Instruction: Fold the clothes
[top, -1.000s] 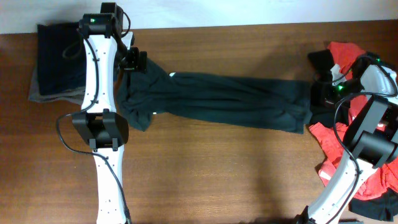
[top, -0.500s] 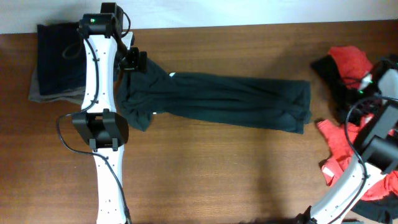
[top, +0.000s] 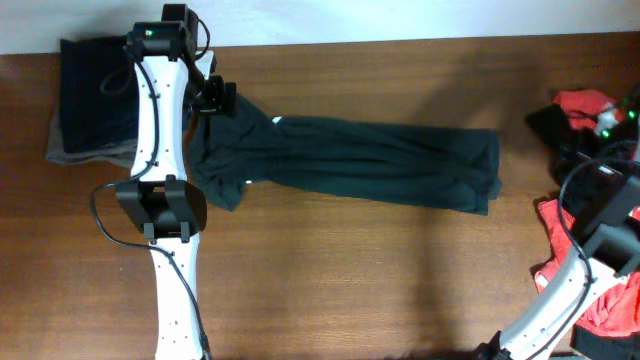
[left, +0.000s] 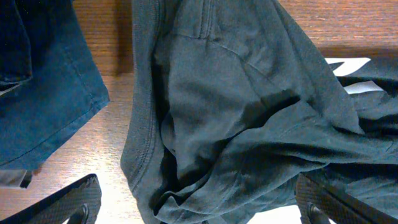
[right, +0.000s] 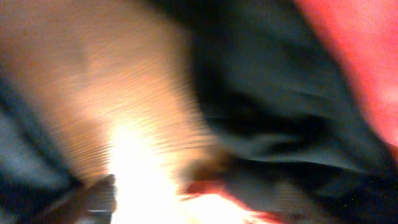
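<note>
The charcoal T-shirt (top: 360, 165) lies stretched in a long band across the wooden table, with a scrap of white lettering (left: 345, 65) showing. My left gripper (top: 215, 97) is over its bunched left end, jaws open wide with rumpled fabric (left: 211, 137) lying between the fingertips (left: 78, 200). My right gripper (top: 572, 140) is at the far right, apart from the shirt's right end (top: 485, 170), beside red clothing (top: 585, 102). The right wrist view is blurred: dark cloth (right: 286, 112), red cloth (right: 357, 50) and one finger (right: 87, 199) low at the left. That gripper looks open and empty.
A folded dark blue garment (top: 95, 95) lies at the table's far left, also seen in the left wrist view (left: 37, 81). More red fabric (top: 600, 290) is heaped along the right edge by the right arm's base. The table's back edge (top: 400, 42) runs behind the shirt.
My right gripper has let go of the black and red clothing and swung right towards the table edge. The red cloth there has shifted right with it. The left arm has not moved.
</note>
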